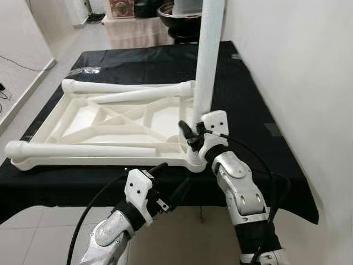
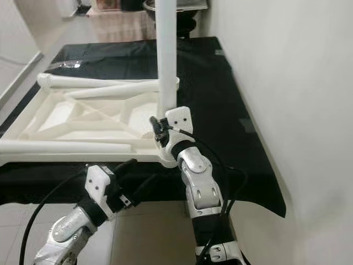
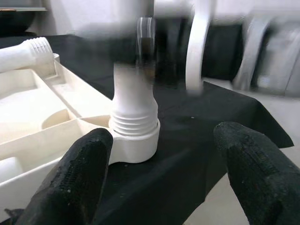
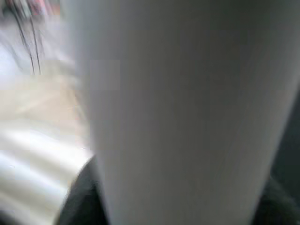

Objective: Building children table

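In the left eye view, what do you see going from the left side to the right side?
Loose white leg lying on the upside-down tabletop → left tool → upright white leg → right tool → black cloth → white wall.

White wall (image 1: pixel 298 66), tiled floor (image 1: pixel 33 237) (pale)

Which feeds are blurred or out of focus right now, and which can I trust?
Both eye views are sharp on the upright table leg and right gripper. Left wrist view: threaded leg base crisp, upper part smeared, with the left gripper's fingers fairly sharp. Right wrist view: leg too near, wholly out of focus.
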You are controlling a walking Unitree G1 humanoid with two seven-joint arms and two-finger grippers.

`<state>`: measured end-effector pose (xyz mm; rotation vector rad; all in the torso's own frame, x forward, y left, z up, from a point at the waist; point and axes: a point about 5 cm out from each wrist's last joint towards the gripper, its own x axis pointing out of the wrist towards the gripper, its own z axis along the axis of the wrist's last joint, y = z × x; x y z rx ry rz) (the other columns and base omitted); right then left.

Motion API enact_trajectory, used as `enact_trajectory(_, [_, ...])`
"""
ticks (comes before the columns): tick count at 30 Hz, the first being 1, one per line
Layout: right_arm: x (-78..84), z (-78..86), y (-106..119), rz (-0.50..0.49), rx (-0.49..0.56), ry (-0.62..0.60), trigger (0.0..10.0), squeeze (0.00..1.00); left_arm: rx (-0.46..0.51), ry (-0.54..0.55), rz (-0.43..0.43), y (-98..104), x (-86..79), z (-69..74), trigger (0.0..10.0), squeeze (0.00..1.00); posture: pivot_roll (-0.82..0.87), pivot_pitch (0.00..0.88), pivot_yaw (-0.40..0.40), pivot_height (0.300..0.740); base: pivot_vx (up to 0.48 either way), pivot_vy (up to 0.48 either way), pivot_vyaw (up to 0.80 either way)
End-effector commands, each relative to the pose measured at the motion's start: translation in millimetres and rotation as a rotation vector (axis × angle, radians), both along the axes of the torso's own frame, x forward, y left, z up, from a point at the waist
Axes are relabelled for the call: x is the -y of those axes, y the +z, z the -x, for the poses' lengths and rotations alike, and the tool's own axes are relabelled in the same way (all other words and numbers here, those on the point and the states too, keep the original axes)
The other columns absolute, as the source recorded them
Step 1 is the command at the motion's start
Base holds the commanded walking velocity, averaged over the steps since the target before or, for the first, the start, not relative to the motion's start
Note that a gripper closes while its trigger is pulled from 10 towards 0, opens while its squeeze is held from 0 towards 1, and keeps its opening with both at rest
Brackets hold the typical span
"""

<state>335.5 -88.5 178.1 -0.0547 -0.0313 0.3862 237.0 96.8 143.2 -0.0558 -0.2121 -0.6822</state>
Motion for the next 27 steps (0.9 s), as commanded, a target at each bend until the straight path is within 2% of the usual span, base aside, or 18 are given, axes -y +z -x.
enact_trajectory(1, [-0.9,0.4,-9,-0.03,-0.058,0.053,10.0,1.0,-0.017,0.02,-0.006,-5,-4.3,0.7,10.0,0.0,0.05,0.161,0.052,0.74,0.0,0.0,0.0])
enact_trajectory(2, [-0.1,-1.5,-1,-0.055,-0.033,0.113,10.0,1.0,-0.017,0.019,-0.005,-5,-4.1,0.5,10.0,0.0,0.05,0.161,0.052,0.74,0.0,0.0,0.0])
enact_trajectory(3, [-0.1,-1.5,-1,-0.055,-0.033,0.113,10.0,1.0,-0.017,0.019,-0.005,-5,-4.1,0.5,10.0,0.0,0.05,0.161,0.052,0.74,0.0,0.0,0.0])
enact_trajectory(4, [5.1,-4.9,8,-0.053,0.002,0.208,10.0,0.0,-0.017,0.018,-0.003,-5,-3.3,0.3,10.0,0.0,0.05,0.157,0.049,0.74,0.0,0.0,0.0])
enact_trajectory(5, [12.7,-7.6,18,-0.017,0.033,0.299,10.0,0.0,-0.017,0.016,-0.002,-5,-2.3,0.4,10.0,0.0,0.06,0.154,0.044,0.74,0.0,0.0,0.0])
enact_trajectory(6, [12.7,-7.6,18,-0.017,0.033,0.299,10.0,0.0,-0.017,0.016,-0.002,-5,-2.3,0.4,10.0,0.0,0.06,0.154,0.044,0.74,0.0,0.0,0.0])
enact_trajectory(7, [23.7,-10.6,28,0.056,0.062,0.381,10.0,0.0,-0.017,0.016,0.0,-5,-0.9,0.4,10.0,0.0,0.06,0.154,0.039,0.74,0.0,0.0,0.0])
enact_trajectory(9, [26.6,-11.6,30,0.079,0.068,0.392,10.0,0.0,-0.017,0.016,0.001,-5,-0.5,0.5,10.0,0.0,0.06,0.154,0.039,0.74,0.0,0.0,0.0])
enact_trajectory(11, [33.6,-11.5,37,0.138,0.092,0.465,10.0,0.0,-0.015,0.018,0.003,-5,0.2,0.5,10.0,0.0,0.06,0.153,0.034,0.74,0.0,0.0,0.0])
enact_trajectory(12, [33.6,-11.5,37,0.138,0.092,0.465,10.0,0.0,-0.015,0.018,0.003,-5,0.2,0.5,10.0,0.0,0.06,0.153,0.034,0.74,0.0,0.0,0.0])
enact_trajectory(13, [41.3,-8.2,39,0.179,0.082,0.554,10.0,0.0,-0.014,0.02,0.005,-5,0.7,0.7,10.0,0.0,0.06,0.152,0.028,0.74,0.0,0.0,0.0])
enact_trajectory(14, [41.3,-8.2,39,0.179,0.082,0.554,10.0,0.0,-0.014,0.02,0.005,-5,0.7,0.7,10.0,0.0,0.06,0.152,0.028,0.74,0.0,0.0,0.0])
enact_trajectory(16, [49.6,-3.2,38,0.207,0.058,0.638,10.0,0.0,-0.013,0.022,0.007,-5,1.1,0.9,10.0,0.0,0.06,0.152,0.026,0.74,0.0,0.0,0.0])
enact_trajectory(24, [57.3,-0.4,36,0.209,0.038,0.69,10.0,0.0,-0.014,0.023,0.01,-6,1.7,1.1,10.0,0.0,0.05,0.149,0.029,0.74,0.0,0.0,0.0])
enact_trajectory(25, [57.7,-0.8,36,0.198,0.035,0.698,1.9,0.0,-0.015,0.021,0.011,-6,1.9,1.2,10.0,0.0,0.05,0.146,0.032,0.74,0.0,0.0,0.0])
enact_trajectory(27, [57.7,-0.8,36,0.198,0.035,0.698,1.9,0.0,-0.015,0.021,0.011,-6,1.9,1.2,10.0,0.0,0.05,0.146,0.032,0.74,0.0,0.0,0.0])
